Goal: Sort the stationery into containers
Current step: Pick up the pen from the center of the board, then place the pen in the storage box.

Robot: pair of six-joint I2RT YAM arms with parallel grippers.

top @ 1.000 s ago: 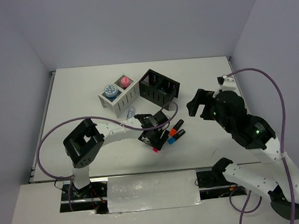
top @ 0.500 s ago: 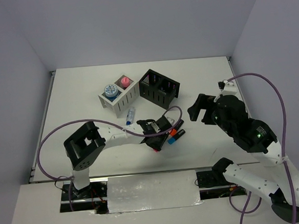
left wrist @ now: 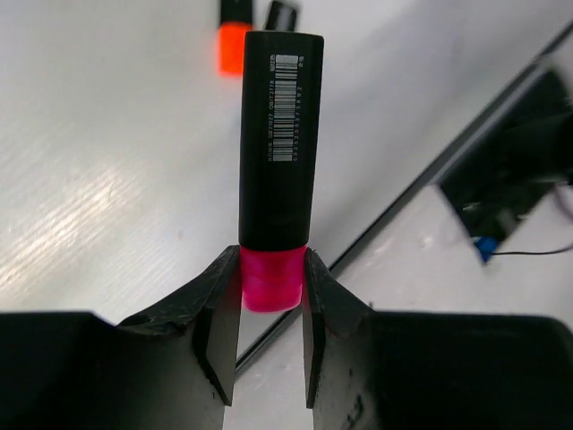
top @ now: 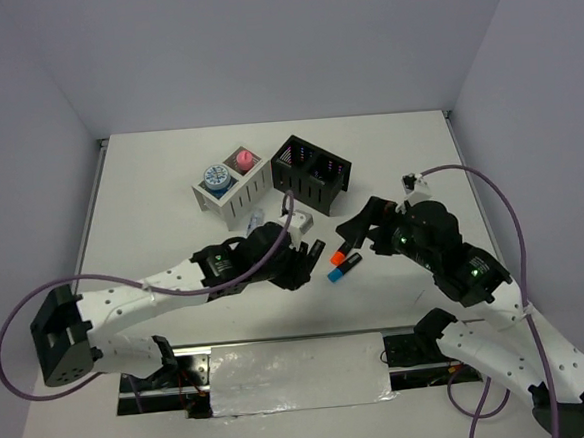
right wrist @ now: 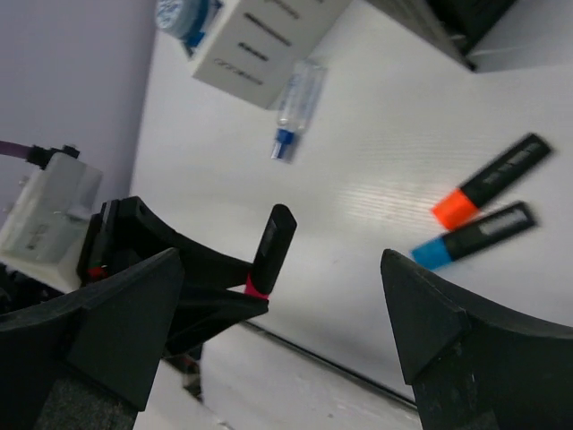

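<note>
Pink highlighter (left wrist: 279, 134) pinched by its pink cap between the clenched jaws of the left gripper (left wrist: 271, 305), black body jutting past them, nearer the arms than the white box (top: 232, 188), cap unseen from above, right gripper (top: 358, 224) jaws spread wide

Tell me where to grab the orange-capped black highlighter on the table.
Take the orange-capped black highlighter by its black barrel, from above, jaws across its narrow width: it lies flat on the white table, with the blue-capped highlighter close beside its cap.
</note>
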